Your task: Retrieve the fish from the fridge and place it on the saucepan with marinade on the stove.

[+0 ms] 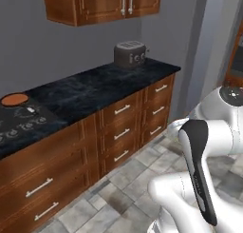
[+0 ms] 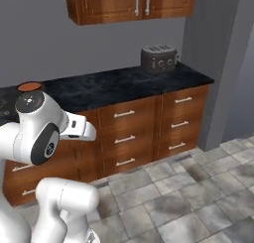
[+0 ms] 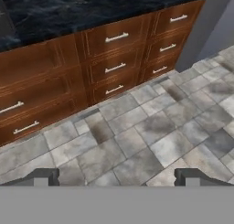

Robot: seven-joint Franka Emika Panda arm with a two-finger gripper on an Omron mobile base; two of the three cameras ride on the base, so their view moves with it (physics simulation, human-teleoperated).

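Dark marbled countertop (image 1: 102, 87) running above and ahead of the claw. Dark grey two-slot toaster (image 1: 129, 53) with round knobs, standing at the counter's far right end, well apart from the claw. Wooden base drawers (image 3: 114, 58) with silver bar handles, in stacked rows ahead of the claw. Wooden wall cupboards (image 2: 134, 4) high above. Grey mottled floor tiles (image 3: 151, 131) directly below the claw. Plain grey wall (image 2: 99, 43) behind the counter.
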